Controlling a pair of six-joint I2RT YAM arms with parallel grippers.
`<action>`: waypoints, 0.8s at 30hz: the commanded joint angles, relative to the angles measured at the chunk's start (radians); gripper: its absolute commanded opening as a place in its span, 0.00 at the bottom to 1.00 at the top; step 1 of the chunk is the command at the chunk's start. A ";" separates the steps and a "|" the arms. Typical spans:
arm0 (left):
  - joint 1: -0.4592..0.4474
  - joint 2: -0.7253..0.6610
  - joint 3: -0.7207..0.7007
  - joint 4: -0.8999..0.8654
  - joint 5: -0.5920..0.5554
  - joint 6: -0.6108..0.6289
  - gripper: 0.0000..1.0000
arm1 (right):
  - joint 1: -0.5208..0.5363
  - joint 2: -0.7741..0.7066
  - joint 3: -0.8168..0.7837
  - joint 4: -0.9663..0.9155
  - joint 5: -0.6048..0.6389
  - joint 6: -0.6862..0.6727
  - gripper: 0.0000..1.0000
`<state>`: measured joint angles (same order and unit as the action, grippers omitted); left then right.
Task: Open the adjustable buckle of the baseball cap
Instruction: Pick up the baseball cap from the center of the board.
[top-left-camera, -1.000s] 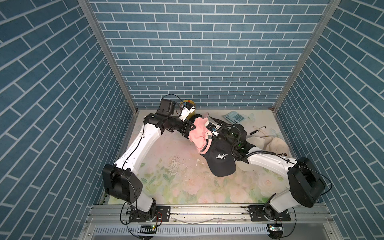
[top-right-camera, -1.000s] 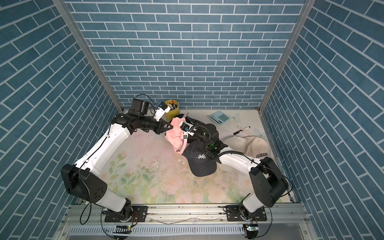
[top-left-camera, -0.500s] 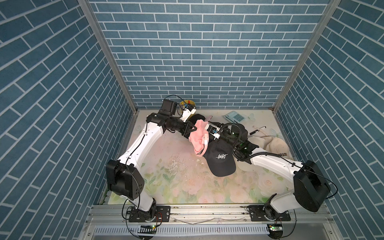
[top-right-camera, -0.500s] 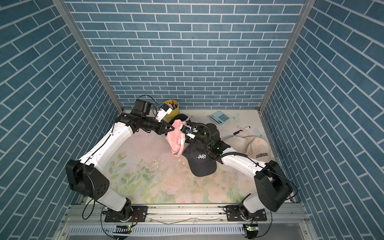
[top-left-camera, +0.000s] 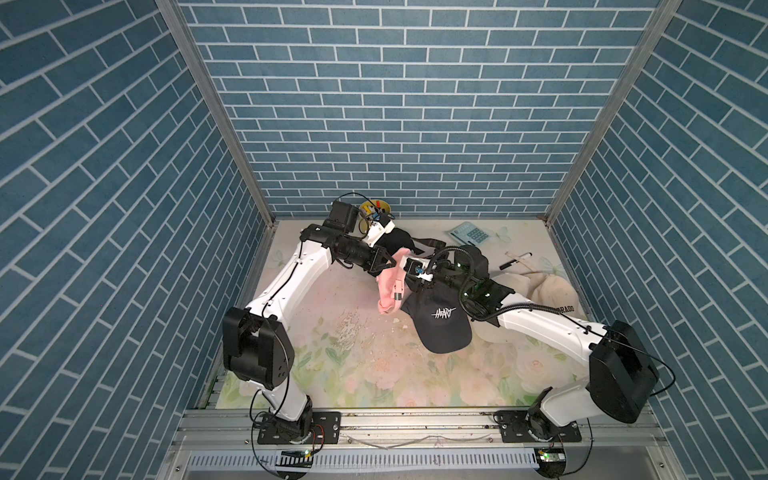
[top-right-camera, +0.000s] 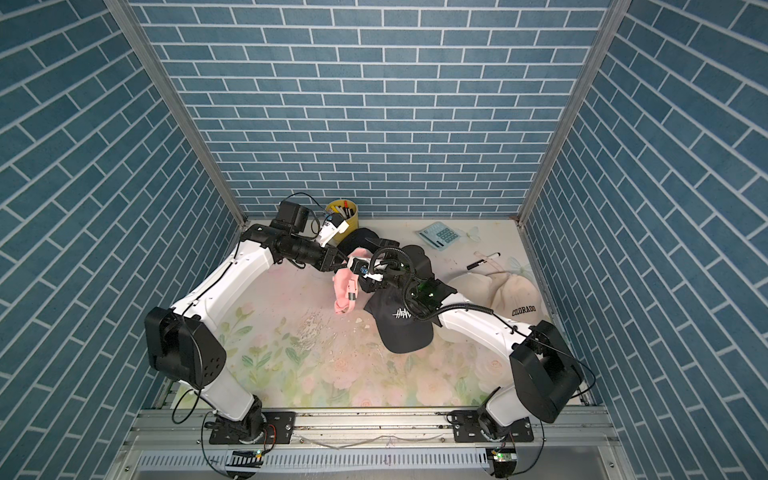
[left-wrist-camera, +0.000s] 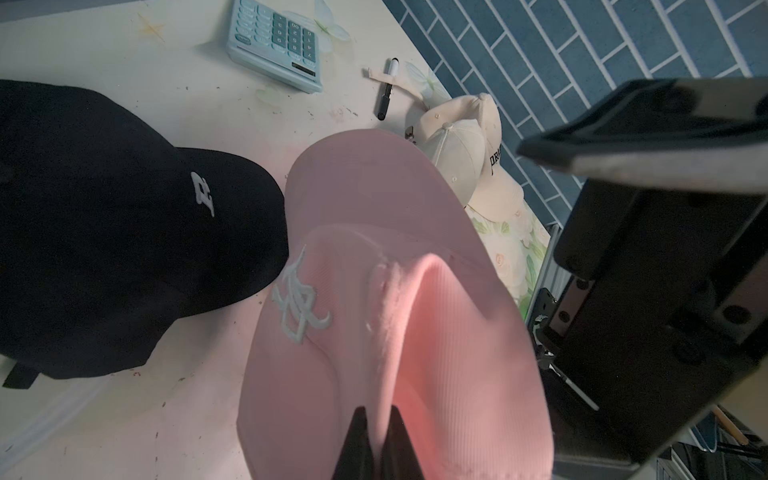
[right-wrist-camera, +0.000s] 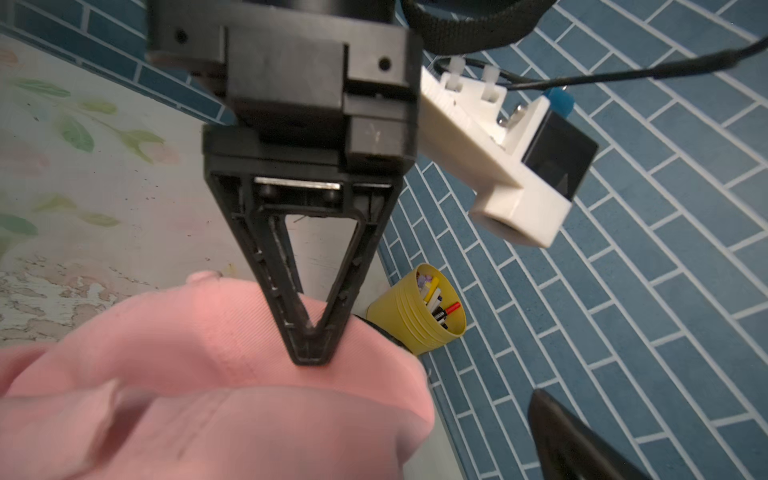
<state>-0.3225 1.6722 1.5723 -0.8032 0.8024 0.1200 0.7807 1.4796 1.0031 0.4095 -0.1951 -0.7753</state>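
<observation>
A pink baseball cap (top-left-camera: 388, 286) (top-right-camera: 344, 291) hangs above the table between my two arms. My left gripper (top-left-camera: 384, 262) (left-wrist-camera: 378, 411) is shut on a fold of the cap's pink fabric (left-wrist-camera: 399, 332). The right wrist view shows its closed tips (right-wrist-camera: 311, 353) pinching the cap (right-wrist-camera: 208, 395). A pink strap with a small dark end piece (top-left-camera: 397, 296) (top-right-camera: 351, 296), likely the buckle, dangles from the cap. My right gripper (top-left-camera: 409, 282) sits close beside the cap with jaws spread. One finger (right-wrist-camera: 582, 440) shows free; the cap hides the other.
A black cap with white lettering (top-left-camera: 442, 324) (top-right-camera: 401, 324) lies under my right arm. Another black cap (top-left-camera: 397, 241) (left-wrist-camera: 124, 228) lies behind the pink one. A beige cap (top-left-camera: 552, 291), calculator (top-left-camera: 469, 235), marker (top-left-camera: 513, 262) and yellow pen cup (top-right-camera: 343, 212) line the back and right.
My right gripper's jaws have spread apart beside the pink cap. The cap now hangs lower from my left gripper. The left arm has shifted slightly right.
</observation>
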 joint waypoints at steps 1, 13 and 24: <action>0.005 0.001 0.042 -0.010 0.045 0.007 0.03 | 0.005 0.013 0.028 -0.035 -0.010 -0.078 0.99; 0.007 0.024 0.085 -0.035 0.097 0.000 0.02 | 0.005 0.038 0.002 -0.025 -0.018 -0.128 0.51; 0.030 0.047 0.122 -0.002 0.067 -0.040 0.10 | 0.005 0.041 0.053 -0.080 -0.014 -0.063 0.10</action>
<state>-0.3058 1.7115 1.6432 -0.8413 0.8471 0.0967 0.7795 1.5089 1.0294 0.3519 -0.1936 -0.8612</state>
